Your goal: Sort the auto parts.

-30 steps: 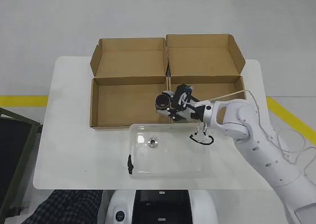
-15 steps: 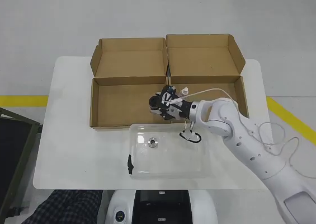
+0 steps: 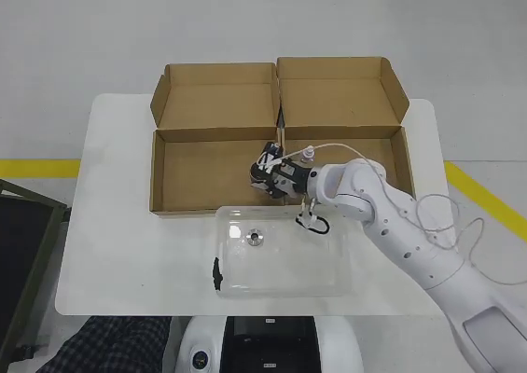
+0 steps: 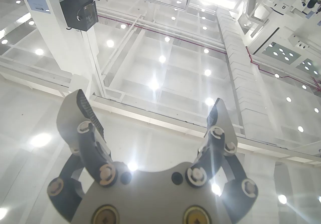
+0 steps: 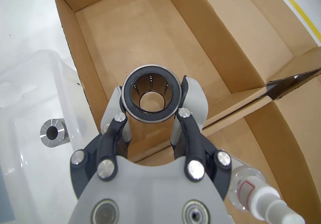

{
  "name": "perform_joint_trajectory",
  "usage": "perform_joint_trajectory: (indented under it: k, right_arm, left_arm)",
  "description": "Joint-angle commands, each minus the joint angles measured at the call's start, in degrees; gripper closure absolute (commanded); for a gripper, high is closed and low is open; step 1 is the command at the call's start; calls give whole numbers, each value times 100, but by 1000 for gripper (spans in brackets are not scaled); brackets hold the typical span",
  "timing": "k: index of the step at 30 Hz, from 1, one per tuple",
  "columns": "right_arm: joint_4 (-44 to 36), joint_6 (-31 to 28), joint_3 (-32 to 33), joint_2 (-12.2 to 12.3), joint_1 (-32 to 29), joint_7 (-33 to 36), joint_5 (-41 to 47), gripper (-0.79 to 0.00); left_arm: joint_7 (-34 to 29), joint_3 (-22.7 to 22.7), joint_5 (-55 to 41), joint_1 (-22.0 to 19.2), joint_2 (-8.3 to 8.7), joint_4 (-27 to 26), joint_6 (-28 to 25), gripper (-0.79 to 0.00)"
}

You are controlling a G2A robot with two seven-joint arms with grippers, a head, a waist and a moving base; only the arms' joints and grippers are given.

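Right tool (image 5: 152, 90) pinching cylindrical bearing (image 5: 128, 100), held above left cardboard box (image 5: 140, 34), near its wall beside the second box (image 5: 275, 122). Metal bushing (image 5: 52, 133) sits in clear tray (image 5: 59, 76). Left tool (image 4: 149, 98) spread, facing ceiling (image 4: 160, 34).

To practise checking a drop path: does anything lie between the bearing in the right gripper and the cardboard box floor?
Nothing visible. The right gripper holds the bearing over the left cardboard box, and only bare floor shows beneath it.

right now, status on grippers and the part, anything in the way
Right gripper shut on bearing, above cardboard box. Left gripper open, pointing up. Metal sleeve in clear tray. Nothing blocking the drop.
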Motion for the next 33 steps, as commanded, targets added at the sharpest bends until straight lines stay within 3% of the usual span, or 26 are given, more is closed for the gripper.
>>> perform_joint_trajectory:
  k: [1, 17, 33]
  right_arm:
    - [26, 38, -32, -27, 23, 56, -31, 0]
    - [-144, 84, -48, -121, -1, 577, -432, -18]
    - [-105, -51, -89, -246, 50, 860, -489, -200]
  left_arm:
    - [0, 0, 0, 0, 0, 0, 0, -785]
    - [0, 0, 0, 0, 0, 0, 0, -785]
    - [0, 0, 0, 0, 0, 0, 0, -785]
